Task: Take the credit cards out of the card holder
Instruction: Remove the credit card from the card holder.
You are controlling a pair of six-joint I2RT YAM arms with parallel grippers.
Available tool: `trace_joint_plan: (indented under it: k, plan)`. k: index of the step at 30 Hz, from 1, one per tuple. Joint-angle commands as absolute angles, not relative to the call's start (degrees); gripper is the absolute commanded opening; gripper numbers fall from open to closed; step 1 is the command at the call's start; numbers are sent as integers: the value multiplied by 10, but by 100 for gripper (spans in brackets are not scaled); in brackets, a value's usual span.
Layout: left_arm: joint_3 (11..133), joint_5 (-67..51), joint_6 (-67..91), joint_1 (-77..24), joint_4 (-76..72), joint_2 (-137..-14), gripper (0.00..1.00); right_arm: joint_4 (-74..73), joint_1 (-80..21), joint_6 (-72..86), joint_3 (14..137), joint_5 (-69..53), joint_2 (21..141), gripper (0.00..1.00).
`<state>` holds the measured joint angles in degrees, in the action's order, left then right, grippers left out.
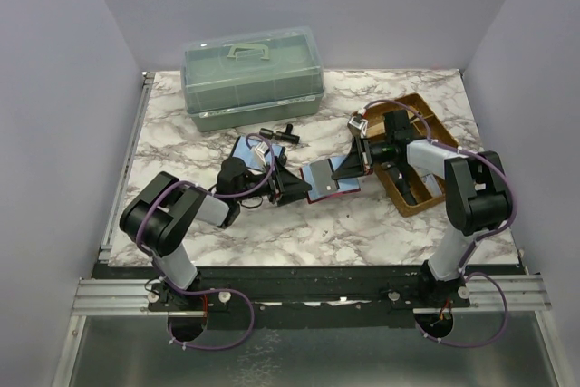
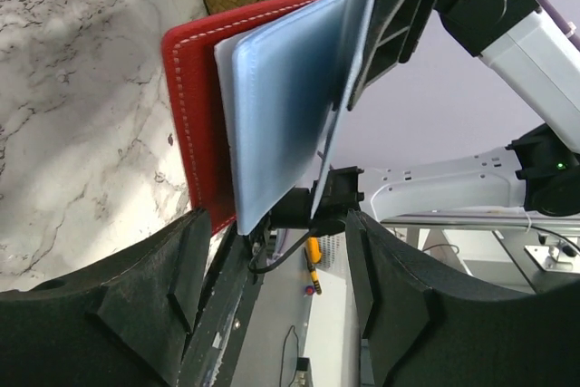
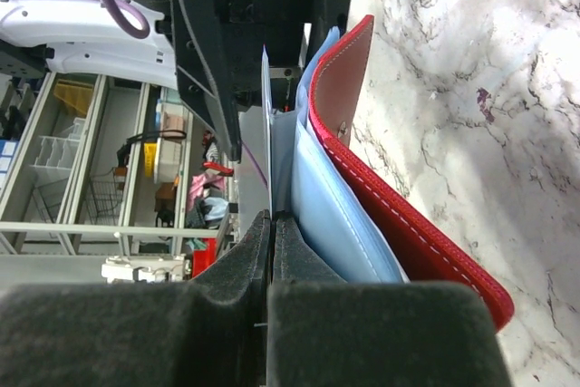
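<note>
The card holder [image 1: 328, 180] lies open at mid-surface [image 1: 272, 233], red cover down and blue panels fanned upward. The right hand [image 3: 272, 224] is pinched closed on the edge of one thin pale credit card [image 3: 266, 133], which stands among the panels. The left hand [image 2: 276, 224] has its fingers spread just short of the holder's opposite end; they grip nothing. A brown tray [image 1: 433, 124] lies to the right.
</note>
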<state>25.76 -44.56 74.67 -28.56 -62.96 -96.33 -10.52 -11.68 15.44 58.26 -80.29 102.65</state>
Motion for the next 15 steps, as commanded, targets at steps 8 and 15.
trace_joint_plan:
  k: [8, 15]
  plan:
    - [242, -455, 730, -282, -654, -966, 67, -73, -120, 178, 572, -842, 998, 0]
    - [268, -463, 745, -284, -663, -975, 63, -68, -120, 183, 570, -845, 998, 0]
